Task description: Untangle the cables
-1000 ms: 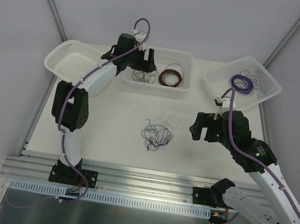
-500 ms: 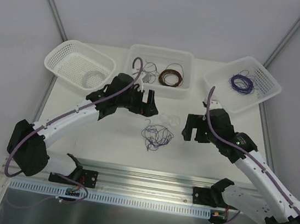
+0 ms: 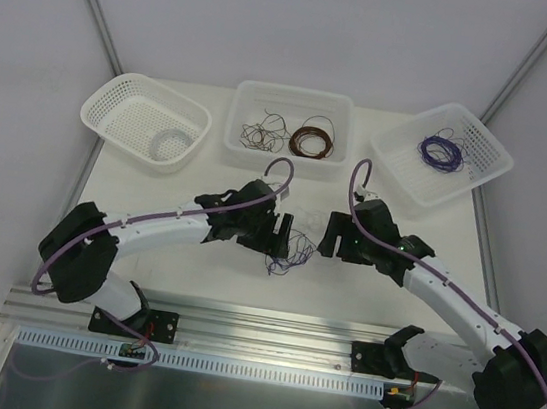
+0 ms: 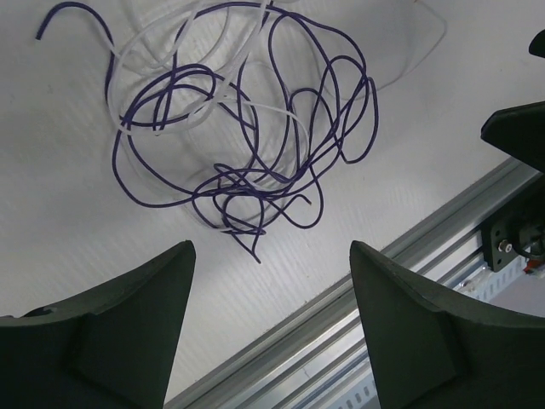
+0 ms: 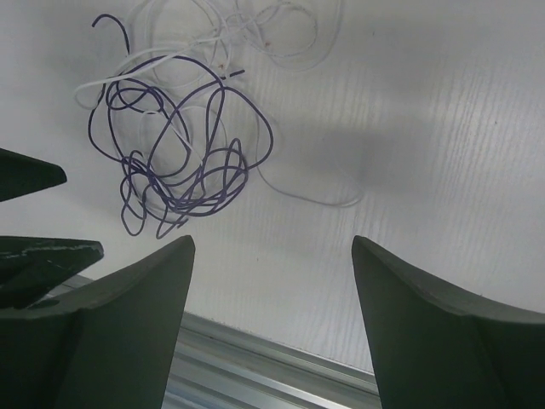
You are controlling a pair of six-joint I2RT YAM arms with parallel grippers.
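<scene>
From above, the tangled cables (image 3: 288, 251) lie on the bench (image 3: 154, 189) between both hands; the left hand (image 3: 280, 234) is just beside them and nearer than the right hand (image 3: 333, 239). Left wrist: fingers spread, empty, cables (image 4: 247, 145) dead ahead. Right wrist: jaws likewise apart, cables (image 5: 179, 162) ahead-left, no clear long axis

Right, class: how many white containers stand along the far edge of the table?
3. The left mesh basket sits at the far-left corner, the middle tub between, and the right mesh basket at the far-right corner; none looks hidden.
</scene>
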